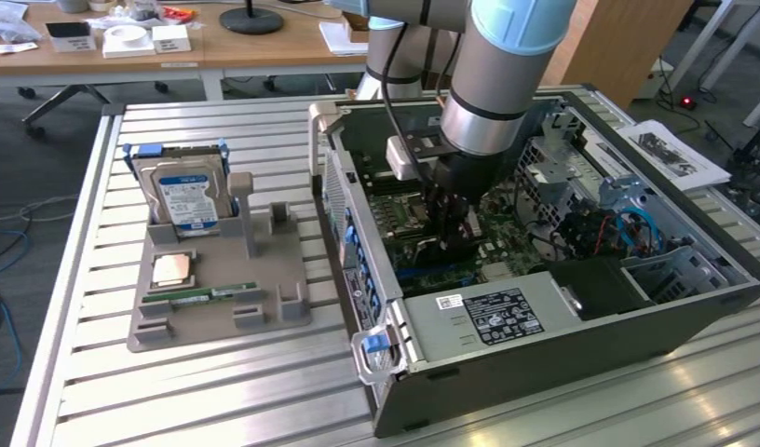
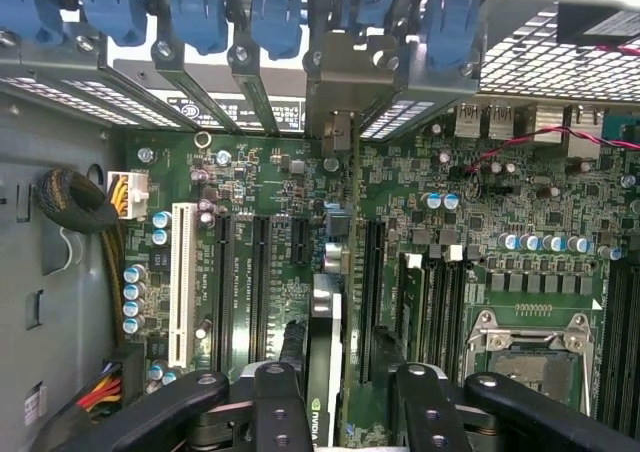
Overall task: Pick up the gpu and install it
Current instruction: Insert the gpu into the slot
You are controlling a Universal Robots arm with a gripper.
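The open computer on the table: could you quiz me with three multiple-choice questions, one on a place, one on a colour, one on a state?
1. Where is the gripper? A. over the grey tray B. inside the computer case C. beside the table
2. What colour is the hard drive label? A. blue B. red C. yellow
3. How is the gpu? A. flat on the tray B. dangling in mid-air C. on edge on the motherboard
Answers: 1 B, it reaches down into the case; 2 A, the label shows blue; 3 C, the wrist view shows it edge-on between open fingers.
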